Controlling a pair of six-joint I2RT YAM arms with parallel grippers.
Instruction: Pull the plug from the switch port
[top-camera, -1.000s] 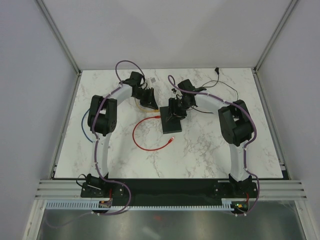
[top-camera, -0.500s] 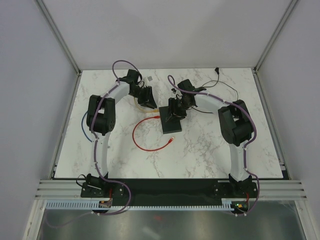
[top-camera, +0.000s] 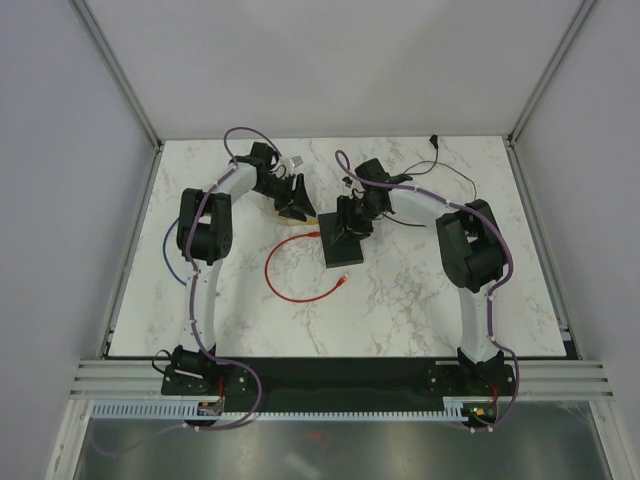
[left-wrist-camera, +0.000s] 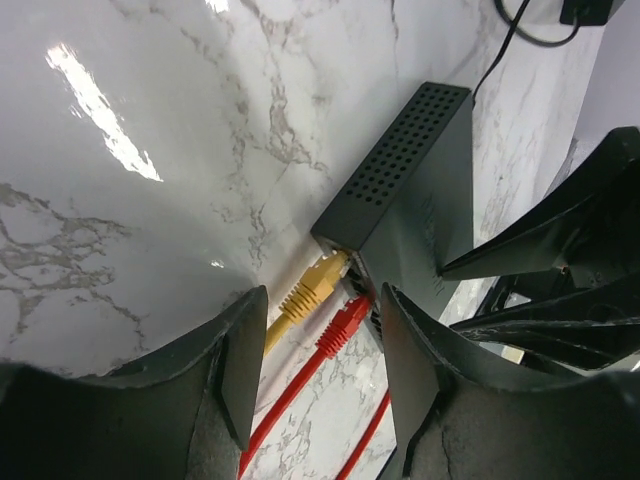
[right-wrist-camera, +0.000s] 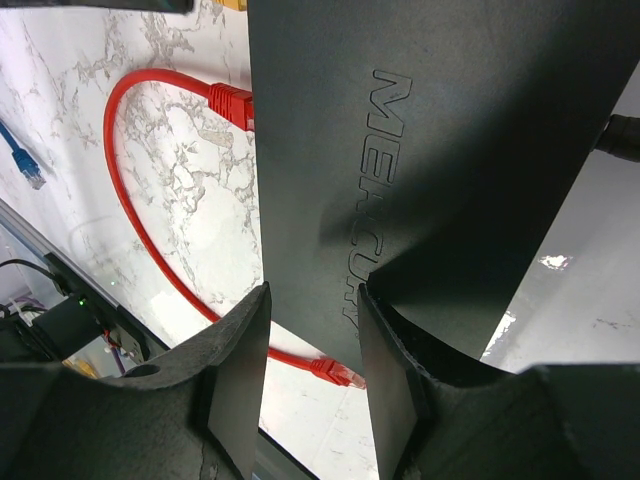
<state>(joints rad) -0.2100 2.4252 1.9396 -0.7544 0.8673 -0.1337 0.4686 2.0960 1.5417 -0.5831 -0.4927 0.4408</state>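
Note:
The black switch (top-camera: 343, 246) lies mid-table, its port face turned to the left. In the left wrist view a yellow plug (left-wrist-camera: 315, 288) and a red plug (left-wrist-camera: 346, 324) sit side by side at the ports of the switch (left-wrist-camera: 405, 205); how deep the yellow one sits I cannot tell. My left gripper (left-wrist-camera: 322, 300) is open, its fingers astride both cables just behind the plugs, touching neither. It shows in the top view as the left gripper (top-camera: 297, 205). My right gripper (right-wrist-camera: 313, 300) stands open over the switch (right-wrist-camera: 440, 150), one finger on its top, the other past its edge.
The red cable (top-camera: 285, 285) loops toward me, its free plug (top-camera: 345, 282) lying on the marble. A blue cable (top-camera: 170, 255) lies on the left side of the table. A thin black lead (top-camera: 455, 172) runs to the back right. Frame posts stand at the back corners.
The left gripper's jaws have spread apart from nearly shut. Its wrist has shifted slightly. The switch, the cables and the right arm stay where they were.

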